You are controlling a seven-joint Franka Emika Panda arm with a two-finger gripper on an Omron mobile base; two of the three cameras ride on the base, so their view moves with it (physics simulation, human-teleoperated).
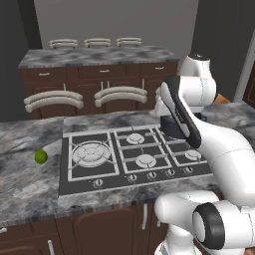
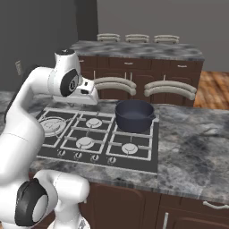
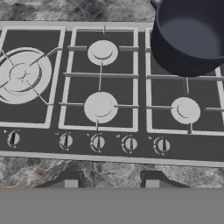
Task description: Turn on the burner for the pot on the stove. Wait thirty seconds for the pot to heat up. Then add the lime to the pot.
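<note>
We see the end effector (image 3: 109,183) closed and empty above the stove (image 3: 109,87) knobs. Pot (image 2: 134,115) sits on the rear right burner. Lime (image 1: 41,157) rests on the bench (image 1: 25,189), left of the stove.

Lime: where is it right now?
In the left base view the lime sits on the grey marble counter just left of the stove, beside its large left burner, far from the pot at the back right.

A grey marbled counter (image 1: 30,189) is seen over dark wood cabinets (image 2: 134,201); beyond it, pale curved chair backs (image 1: 52,102), perhaps stools, are ranged.
</note>
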